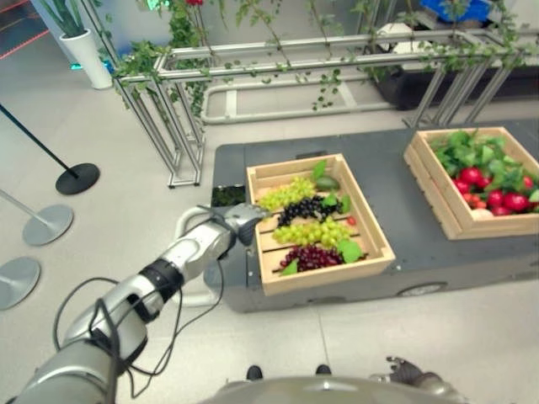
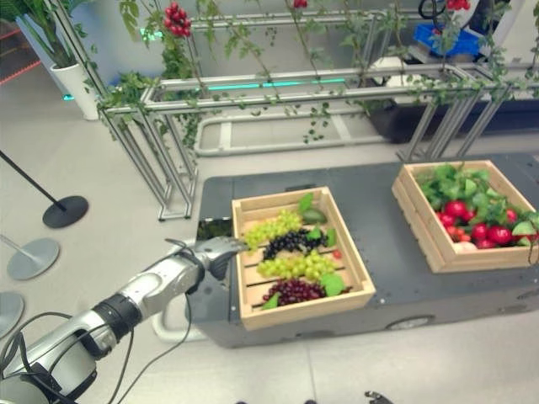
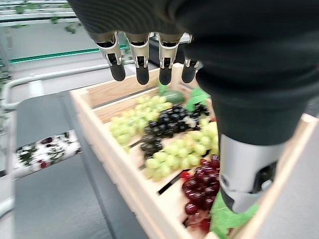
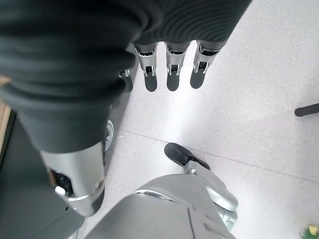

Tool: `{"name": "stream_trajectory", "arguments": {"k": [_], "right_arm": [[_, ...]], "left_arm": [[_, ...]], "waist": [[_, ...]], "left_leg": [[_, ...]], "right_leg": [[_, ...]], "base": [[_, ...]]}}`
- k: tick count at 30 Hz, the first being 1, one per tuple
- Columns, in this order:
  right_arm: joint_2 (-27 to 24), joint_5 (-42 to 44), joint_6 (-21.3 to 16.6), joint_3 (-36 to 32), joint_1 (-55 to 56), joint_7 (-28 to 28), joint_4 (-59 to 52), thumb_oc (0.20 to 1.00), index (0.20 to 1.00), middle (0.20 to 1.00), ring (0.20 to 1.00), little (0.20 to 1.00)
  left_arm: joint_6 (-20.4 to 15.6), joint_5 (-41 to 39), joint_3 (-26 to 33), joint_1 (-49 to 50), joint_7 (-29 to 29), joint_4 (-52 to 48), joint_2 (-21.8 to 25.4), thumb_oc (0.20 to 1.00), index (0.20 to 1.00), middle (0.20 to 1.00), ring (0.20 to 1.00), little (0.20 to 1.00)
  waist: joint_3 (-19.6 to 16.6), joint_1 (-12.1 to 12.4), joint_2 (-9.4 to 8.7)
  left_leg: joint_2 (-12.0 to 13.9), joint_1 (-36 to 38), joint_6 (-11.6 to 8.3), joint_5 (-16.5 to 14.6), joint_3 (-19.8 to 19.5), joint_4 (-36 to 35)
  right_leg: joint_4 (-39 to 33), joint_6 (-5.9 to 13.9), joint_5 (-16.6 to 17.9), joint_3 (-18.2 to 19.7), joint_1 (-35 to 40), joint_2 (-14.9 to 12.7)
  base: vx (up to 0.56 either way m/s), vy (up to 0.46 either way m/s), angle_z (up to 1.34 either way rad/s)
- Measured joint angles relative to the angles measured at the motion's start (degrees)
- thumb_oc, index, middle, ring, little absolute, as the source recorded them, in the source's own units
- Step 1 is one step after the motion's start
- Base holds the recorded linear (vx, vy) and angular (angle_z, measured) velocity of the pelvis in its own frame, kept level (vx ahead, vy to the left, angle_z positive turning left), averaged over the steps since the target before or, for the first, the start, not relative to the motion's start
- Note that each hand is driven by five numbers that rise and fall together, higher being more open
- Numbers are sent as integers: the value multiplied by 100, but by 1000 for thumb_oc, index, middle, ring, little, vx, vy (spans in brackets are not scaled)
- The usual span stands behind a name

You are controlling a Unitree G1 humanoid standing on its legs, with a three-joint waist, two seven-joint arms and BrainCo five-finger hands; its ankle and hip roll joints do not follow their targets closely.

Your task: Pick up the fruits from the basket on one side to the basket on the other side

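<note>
A wooden crate (image 1: 328, 273) on the dark platform holds green grapes (image 1: 310, 231), black grapes (image 1: 300, 208) and dark red grapes (image 1: 310, 257) among green leaves. A second wooden crate (image 1: 438, 198) to the right holds red fruits (image 1: 505, 200) under leaves. My left hand (image 1: 242, 220) hovers at the left rim of the grape crate. In the left wrist view its fingers (image 3: 142, 64) are straight and hold nothing, with the grapes (image 3: 174, 149) just past them. My right hand (image 1: 411, 371) hangs low over the floor, and its fingers (image 4: 172, 69) are relaxed and empty.
Both crates stand on a low dark platform (image 1: 396, 210). Behind it runs a metal frame (image 1: 168, 126) hung with vines. Round stanchion bases (image 1: 77, 178) and a white plant pot (image 1: 88, 59) stand on the floor at the left.
</note>
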Motion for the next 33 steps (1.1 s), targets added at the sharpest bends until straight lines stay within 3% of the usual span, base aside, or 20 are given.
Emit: {"name": "stream_trajectory", "arguments": {"k": [7, 19, 25, 30, 33], "right_arm": [[-14, 1, 55, -13, -54, 72, -16, 1000, 1000, 1000, 1000, 1000], [-36, 12, 54, -26, -146, 71, -107, 1000, 1000, 1000, 1000, 1000], [-55, 112, 47, -23, -556, 54, -119, 1000, 1000, 1000, 1000, 1000], [-117, 161, 37, -22, -661, -58, -198, 1000, 1000, 1000, 1000, 1000], [-189, 278, 31, -10, -743, -114, -229, 1000, 1000, 1000, 1000, 1000]], "left_arm": [[178, -48, 447, -9, -64, -19, 10, 1000, 1000, 1000, 1000, 1000], [237, -117, 464, -35, -64, -430, 279, 1000, 1000, 1000, 1000, 1000], [296, -118, 133, -781, 75, 253, 46, 1000, 1000, 1000, 1000, 1000], [359, -117, 8, -1126, 251, 375, -130, 1000, 1000, 1000, 1000, 1000], [381, -117, -40, -1306, 389, 678, -478, 1000, 1000, 1000, 1000, 1000]], "waist": [[126, 4, 7], [343, -5, 19], [807, -215, 71], [985, -306, 157], [1065, -335, 225]], "left_leg": [[1, -150, 0, 0, 5, 1], [2, -393, -4, 9, 8, 1], [-24, -753, 38, 93, 41, 4], [-25, -898, 38, 93, 88, 5], [-27, -971, 37, 92, 97, 5]], "right_leg": [[0, -4, 25, 50, -168, 1], [2, -4, 73, 95, -445, 2], [226, 2, 87, 138, -949, -31], [287, 0, 86, 129, -1181, -40], [325, 0, 86, 141, -1295, -42]], "base": [[-3, -12, -4], [-10, 1, -2], [-63, -9, -8], [-28, -17, -13], [-26, -8, -6]]}}
